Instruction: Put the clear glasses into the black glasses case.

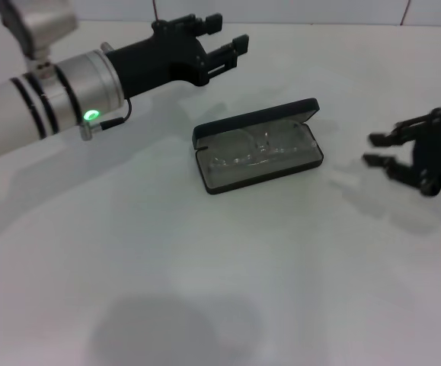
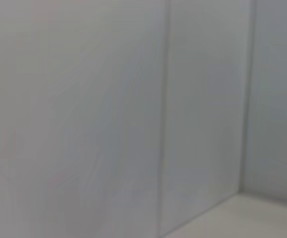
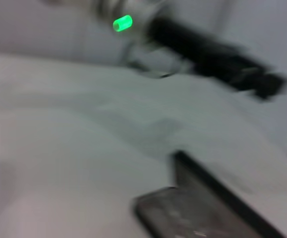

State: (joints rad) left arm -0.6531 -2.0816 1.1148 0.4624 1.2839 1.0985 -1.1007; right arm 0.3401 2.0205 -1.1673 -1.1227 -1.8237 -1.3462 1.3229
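Note:
The black glasses case (image 1: pixel 205 181) lies open in the middle of the white table, lid tipped back toward the far side. The clear glasses (image 1: pixel 260 149) rest inside it on the grey lining. My left gripper (image 1: pixel 222 38) hangs open above the table, behind and left of the case, holding nothing. To the right of the case my right gripper (image 1: pixel 375 149) is open and empty, fingers pointing toward it. In the right wrist view the case (image 3: pixel 202 213) shows close by, with the left arm's black gripper (image 3: pixel 267 84) farther off.
A white table (image 1: pixel 205 290) spreads under everything, with a white tiled wall (image 2: pixel 133 99) behind it. The left arm's silver forearm (image 1: pixel 45 95), with a green light on it, reaches in from the left.

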